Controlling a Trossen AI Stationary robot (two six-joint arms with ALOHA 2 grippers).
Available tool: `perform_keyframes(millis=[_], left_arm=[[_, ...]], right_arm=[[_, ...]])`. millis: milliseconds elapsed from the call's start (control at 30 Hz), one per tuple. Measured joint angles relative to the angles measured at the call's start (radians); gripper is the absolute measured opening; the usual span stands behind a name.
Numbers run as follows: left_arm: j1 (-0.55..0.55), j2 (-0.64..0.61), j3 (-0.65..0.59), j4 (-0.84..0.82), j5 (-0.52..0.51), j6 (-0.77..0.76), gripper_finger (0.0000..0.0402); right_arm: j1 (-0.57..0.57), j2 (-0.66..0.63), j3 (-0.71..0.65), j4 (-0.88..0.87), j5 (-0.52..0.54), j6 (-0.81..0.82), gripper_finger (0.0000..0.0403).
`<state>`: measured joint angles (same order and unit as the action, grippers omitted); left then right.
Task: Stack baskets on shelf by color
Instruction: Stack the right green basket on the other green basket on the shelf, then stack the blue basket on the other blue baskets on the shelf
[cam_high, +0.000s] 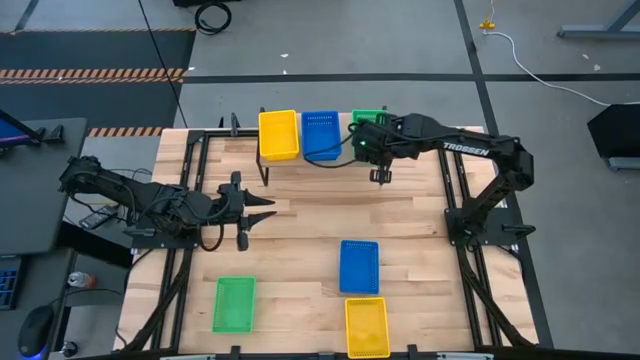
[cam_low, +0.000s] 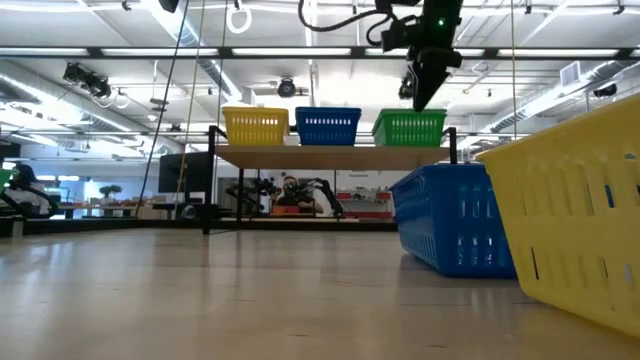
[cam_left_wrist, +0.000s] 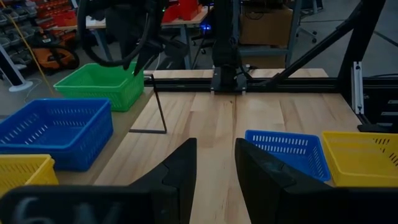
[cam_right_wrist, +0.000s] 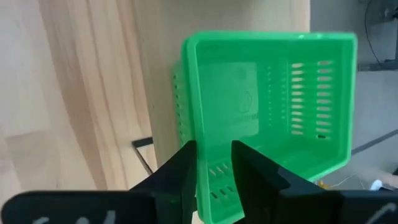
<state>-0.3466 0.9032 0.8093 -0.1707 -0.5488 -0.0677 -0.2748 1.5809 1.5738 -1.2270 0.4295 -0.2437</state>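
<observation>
3 baskets (cam_high: 366, 325) lie on the tabletop, 3 on the shelf (cam_low: 330, 155); both hands' fingers stand apart.

White "TROSSEN" lettering on right arm (cam_high: 470, 152); nothing else legible

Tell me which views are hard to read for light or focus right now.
Low view: the near yellow basket is large and soft, ceiling lights glare behind the right gripper. Left wrist view: dim, the left gripper is a dark silhouette. Right wrist view: the green basket looks overbright, the fingers dark. High view: even light.
</observation>
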Motion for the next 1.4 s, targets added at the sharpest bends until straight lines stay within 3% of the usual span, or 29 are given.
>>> perform_keyframes(millis=[367, 600, 833, 1133, 1400], left_arm=[[0.0, 0.0, 0.0, 0.0, 0.0, 0.0, 0.0117], [0.0, 0.0, 0.0, -0.001, 0.0, 0.0, 0.0117], [0.0, 0.0, 0.0, -0.001, 0.0, -0.007, 0.0117], [0.0, 0.0, 0.0, -0.001, 0.0, -0.019, 0.0117], [0.0, 0.0, 0.0, -0.002, 0.0, -0.021, 0.0117]], right_arm=[[0.06, -0.003, 0.063, -0.002, -0.015, 0.009, 0.011], [0.169, -0.003, 0.063, -0.004, -0.255, 0.186, 0.011], [0.365, 0.005, 0.054, 0.003, -0.273, 0.343, 0.011], [0.591, 0.006, -0.154, 0.212, -0.279, 0.498, 0.0119], [0.704, 0.006, -0.336, 0.437, -0.301, 0.625, 0.0203]])
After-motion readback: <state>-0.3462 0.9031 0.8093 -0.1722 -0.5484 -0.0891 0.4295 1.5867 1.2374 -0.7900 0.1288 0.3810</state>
